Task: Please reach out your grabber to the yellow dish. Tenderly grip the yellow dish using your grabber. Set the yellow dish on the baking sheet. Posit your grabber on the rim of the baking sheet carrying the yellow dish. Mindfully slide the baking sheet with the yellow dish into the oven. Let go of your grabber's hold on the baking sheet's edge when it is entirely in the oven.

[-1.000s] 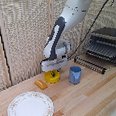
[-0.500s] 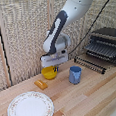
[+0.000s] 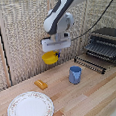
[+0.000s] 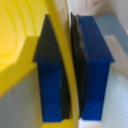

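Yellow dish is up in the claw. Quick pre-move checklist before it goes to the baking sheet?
1. Claw shut on the yellow dish rim: ok, fingers pinch the wall from both sides.
2. Dish off the table: ok.
3. Baking sheet bare for the dish: ok.
4. Blue cup near the path: not ok, it stands close to the sheet.
5. Grip firmness: cannot tell.
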Tool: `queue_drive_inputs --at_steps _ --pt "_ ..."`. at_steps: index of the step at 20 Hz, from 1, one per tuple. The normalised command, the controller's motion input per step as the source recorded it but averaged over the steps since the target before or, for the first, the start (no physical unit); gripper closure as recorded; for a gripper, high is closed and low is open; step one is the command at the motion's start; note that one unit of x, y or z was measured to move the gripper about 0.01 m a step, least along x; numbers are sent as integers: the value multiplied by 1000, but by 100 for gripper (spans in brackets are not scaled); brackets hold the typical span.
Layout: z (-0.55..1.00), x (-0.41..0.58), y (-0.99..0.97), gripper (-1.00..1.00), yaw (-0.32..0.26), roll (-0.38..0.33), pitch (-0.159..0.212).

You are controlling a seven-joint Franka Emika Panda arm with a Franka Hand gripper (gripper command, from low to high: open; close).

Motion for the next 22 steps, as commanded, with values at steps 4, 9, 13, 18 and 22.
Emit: queue_drive_inputs --at_steps 4,9,13,18,22 --pt "671 0 -314 100 -306 23 45" --pt "450 0 -210 100 -353 4 0" --pt "317 0 -193 100 -366 0 -7" --pt "210 0 -242 100 -353 0 -39" --pt "80 -60 -540 100 -253 0 -12"
